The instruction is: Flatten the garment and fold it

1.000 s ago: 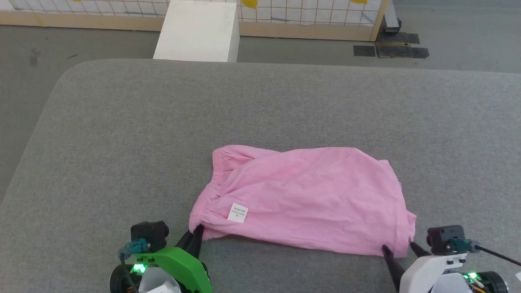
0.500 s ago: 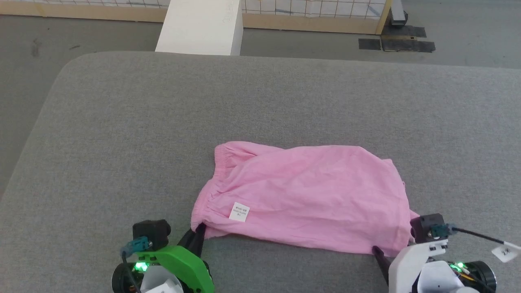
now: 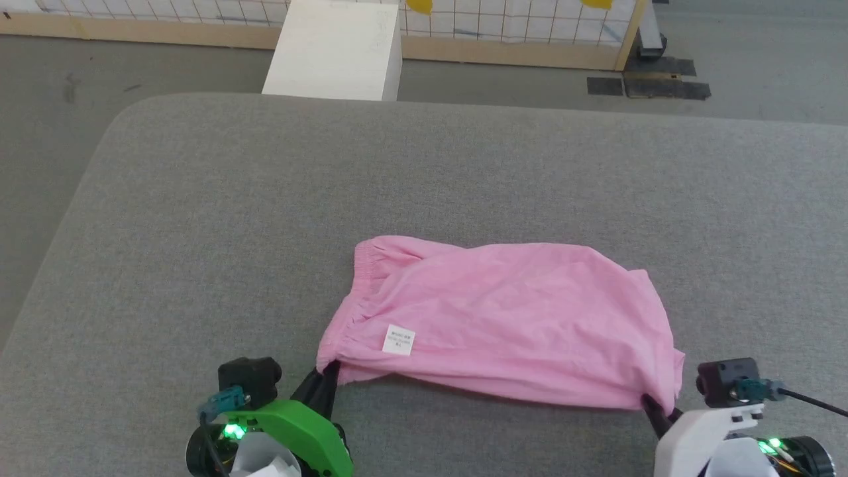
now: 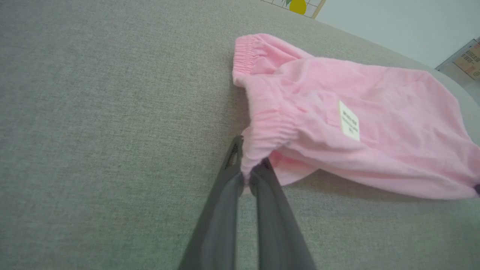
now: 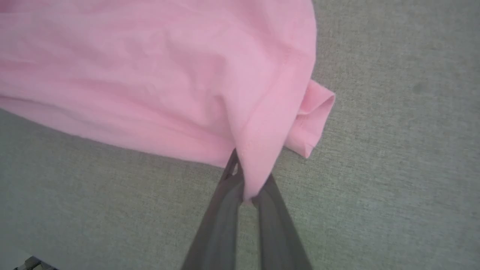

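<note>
The garment, light pink shorts with a gathered waistband on the left and a small white label, lies across the near middle of the grey surface. My left gripper is shut on the waistband's near corner, as the left wrist view shows. At the near right, my right gripper is shut on the hem corner; in the right wrist view the pink cloth is pinched between its fingers. The near edge hangs slightly lifted between the two grips.
The grey padded surface has a rounded far-left corner. Beyond it stand a white box and a wooden-framed grid panel on the floor. Dark mats lie at the far right.
My right gripper, open around the hem corner a second ago, has shut on it. The near edge of the shorts now hangs raised. The head camera shifted slightly.
</note>
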Motion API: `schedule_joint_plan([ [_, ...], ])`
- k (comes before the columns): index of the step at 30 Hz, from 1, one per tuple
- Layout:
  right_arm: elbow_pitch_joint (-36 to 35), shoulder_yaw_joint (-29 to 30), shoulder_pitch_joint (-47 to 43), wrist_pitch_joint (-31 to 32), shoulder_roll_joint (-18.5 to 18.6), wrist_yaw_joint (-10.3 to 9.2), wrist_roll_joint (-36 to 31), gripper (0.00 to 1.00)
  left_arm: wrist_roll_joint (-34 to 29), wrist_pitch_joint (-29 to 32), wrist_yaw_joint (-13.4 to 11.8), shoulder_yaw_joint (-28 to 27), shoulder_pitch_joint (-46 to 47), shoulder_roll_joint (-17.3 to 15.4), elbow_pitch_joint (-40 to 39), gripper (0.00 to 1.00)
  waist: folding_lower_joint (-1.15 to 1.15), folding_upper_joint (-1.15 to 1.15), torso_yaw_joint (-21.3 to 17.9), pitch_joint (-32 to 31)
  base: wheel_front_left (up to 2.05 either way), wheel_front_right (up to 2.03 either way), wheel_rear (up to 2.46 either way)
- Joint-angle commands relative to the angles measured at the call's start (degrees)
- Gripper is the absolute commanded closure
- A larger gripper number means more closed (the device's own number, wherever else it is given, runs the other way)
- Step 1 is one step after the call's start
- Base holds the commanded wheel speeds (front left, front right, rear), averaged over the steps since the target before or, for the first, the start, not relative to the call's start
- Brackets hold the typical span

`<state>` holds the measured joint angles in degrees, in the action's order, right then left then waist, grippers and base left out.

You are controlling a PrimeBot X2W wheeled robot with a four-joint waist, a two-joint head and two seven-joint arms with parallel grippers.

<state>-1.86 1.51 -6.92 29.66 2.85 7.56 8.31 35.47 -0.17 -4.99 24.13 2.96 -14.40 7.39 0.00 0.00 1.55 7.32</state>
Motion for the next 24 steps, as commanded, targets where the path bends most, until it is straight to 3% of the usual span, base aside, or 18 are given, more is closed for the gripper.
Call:
schedule_joint_plan([
  [1, -1.40, 0.52, -1.26, -0.49, 0.03, -0.08, 0.74, 1.00, 0.64, -0.61, 0.32, -0.21, 0.32, -0.21, -0.72, 1.00, 0.00, 0.00, -0.23, -0.73, 0.00, 0.00, 0.00],
  [8, -11.10, 0.86, -4.49, 2.52, 0.03, -0.08, 1.02, 1.00, 2.31, -0.79, 2.16, -0.66, 0.30, -1.00, -6.62, 1.00, 0.00, 0.00, -1.08, -2.15, 0.00, 0.00, 0.00],
  [11, -17.82, -1.46, -1.24, 7.42, 0.19, -0.08, -2.44, 1.00, 3.31, 1.79, 4.48, -1.02, 3.51, -3.29, -11.17, 1.00, 0.00, 0.00, -1.73, -2.25, 0.00, 0.00, 0.00],
  [14, -20.16, -3.82, 5.22, 11.70, 3.68, -0.08, -3.43, 1.00, 4.05, 4.81, 6.02, -1.63, 8.51, -4.94, -13.69, 1.00, 0.00, 0.00, -2.27, -1.57, 0.00, 0.00, 0.00],
  [20, -15.87, -8.30, 24.44, 18.36, 11.43, -0.08, 0.33, 1.00, 8.86, 11.15, 8.32, -4.46, 23.09, -5.36, -12.71, 1.00, 0.00, 0.00, -2.91, 3.12, 0.00, 0.00, 0.00],
  [24, -9.35, -11.27, 39.32, 19.56, 13.83, -0.08, 1.98, 1.00, 9.96, 13.31, 8.32, -6.87, 34.83, -5.15, -7.36, 1.00, 0.00, 0.00, -3.38, 7.99, 0.00, 0.00, 0.00],
])
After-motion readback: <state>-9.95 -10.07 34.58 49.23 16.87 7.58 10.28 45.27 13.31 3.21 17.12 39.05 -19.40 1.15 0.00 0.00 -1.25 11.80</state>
